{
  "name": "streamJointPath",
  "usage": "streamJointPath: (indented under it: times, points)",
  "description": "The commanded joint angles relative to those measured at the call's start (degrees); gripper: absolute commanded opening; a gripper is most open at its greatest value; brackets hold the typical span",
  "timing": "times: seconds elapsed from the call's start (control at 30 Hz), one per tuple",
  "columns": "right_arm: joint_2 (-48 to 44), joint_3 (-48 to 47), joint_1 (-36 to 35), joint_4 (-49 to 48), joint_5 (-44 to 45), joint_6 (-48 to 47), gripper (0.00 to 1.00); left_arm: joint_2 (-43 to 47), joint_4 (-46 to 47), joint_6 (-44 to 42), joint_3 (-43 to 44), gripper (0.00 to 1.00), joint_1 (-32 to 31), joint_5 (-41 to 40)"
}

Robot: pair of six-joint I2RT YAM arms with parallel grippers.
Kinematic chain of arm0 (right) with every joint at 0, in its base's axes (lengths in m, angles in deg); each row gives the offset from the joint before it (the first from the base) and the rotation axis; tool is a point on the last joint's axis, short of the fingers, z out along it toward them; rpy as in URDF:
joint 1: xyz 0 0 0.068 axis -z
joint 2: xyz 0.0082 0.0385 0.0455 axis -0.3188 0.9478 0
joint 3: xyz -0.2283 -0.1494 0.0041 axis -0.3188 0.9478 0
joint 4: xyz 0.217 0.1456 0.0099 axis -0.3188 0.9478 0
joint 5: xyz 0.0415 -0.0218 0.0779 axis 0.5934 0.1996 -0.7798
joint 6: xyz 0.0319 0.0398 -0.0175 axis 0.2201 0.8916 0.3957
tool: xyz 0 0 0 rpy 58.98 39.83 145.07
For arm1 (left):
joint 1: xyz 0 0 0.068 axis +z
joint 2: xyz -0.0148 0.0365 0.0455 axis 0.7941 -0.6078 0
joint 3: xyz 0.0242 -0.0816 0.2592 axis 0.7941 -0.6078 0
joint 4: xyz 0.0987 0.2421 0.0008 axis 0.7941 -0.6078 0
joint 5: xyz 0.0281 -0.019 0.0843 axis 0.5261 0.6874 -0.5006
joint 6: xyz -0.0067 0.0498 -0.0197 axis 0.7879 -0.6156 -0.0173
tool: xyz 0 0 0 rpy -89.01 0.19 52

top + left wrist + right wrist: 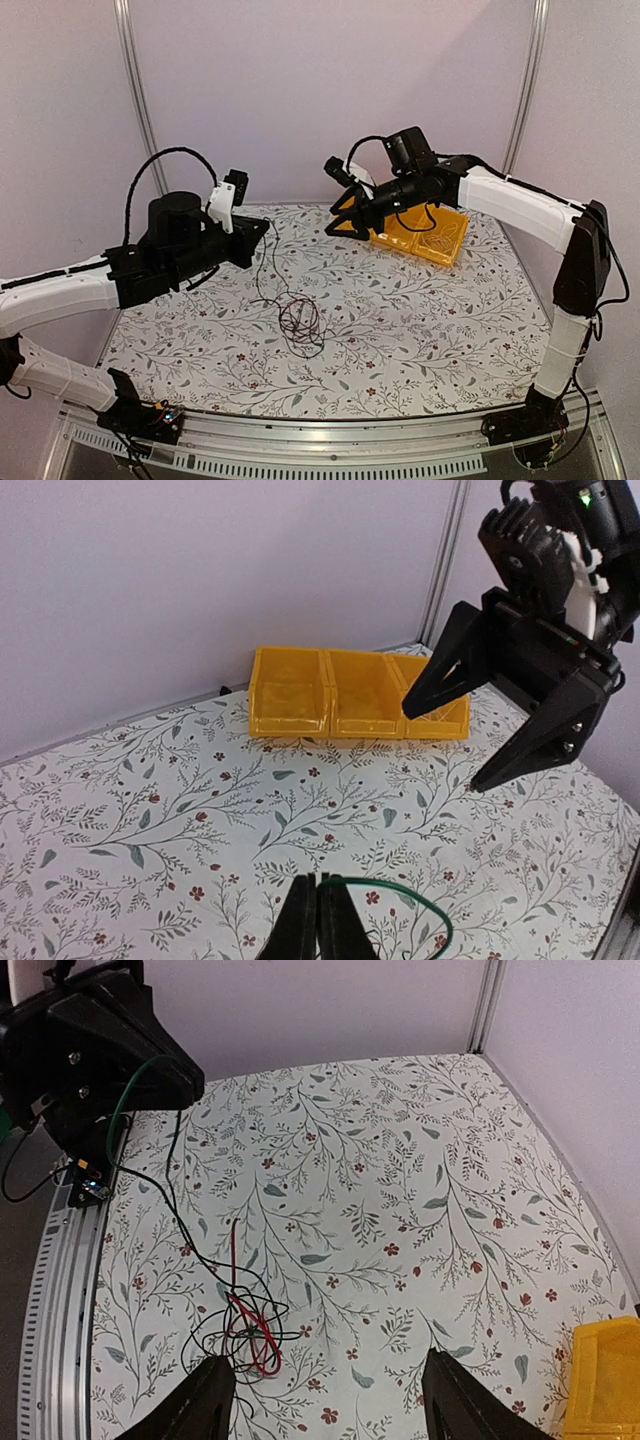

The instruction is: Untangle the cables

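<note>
The cables (300,320) lie in a small tangle of black and red wire loops mid-table, and the right wrist view shows the tangle (245,1325) just ahead of my right gripper's left finger. My left gripper (265,230) hovers above the table's back left, shut on a thin green cable (400,888) that curves out from its tips (318,885). From there a dark strand (258,280) drops to the tangle. My right gripper (345,230) hangs open and holds nothing, in front of the yellow bins. The left wrist view shows its spread fingers (540,745).
A row of yellow bins (430,238) stands at the back right of the flowered tabletop, also visible as yellow bins (330,695) and a bin corner (605,1380). Pale walls close the back and sides. The metal rail (300,440) runs along the near edge.
</note>
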Motion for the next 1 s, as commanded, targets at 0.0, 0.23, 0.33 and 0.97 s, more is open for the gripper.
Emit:
streamJointPath:
  times: [0.0, 0.23, 0.33, 0.97]
  points:
    - [1.0, -3.2, -0.2, 2.6, -14.7, 2.6, 0.7, 2.5, -5.7, -1.3, 4.3, 0.0, -0.4, -1.3]
    - [0.7, -4.8, -5.0, 2.3, -18.1, 0.9, 0.77, 2.1, -10.9, -1.0, 9.5, 0.0, -0.4, -1.7]
    - [2.0, -6.2, -6.6, 1.1, -15.6, 2.0, 0.78, 1.9, -10.9, -0.2, 9.6, 0.0, -0.4, -1.3]
    - [13.0, -11.1, -12.9, -4.7, -19.0, 7.9, 0.75, 3.7, -10.0, 2.1, 7.0, 0.0, -0.5, -3.5]
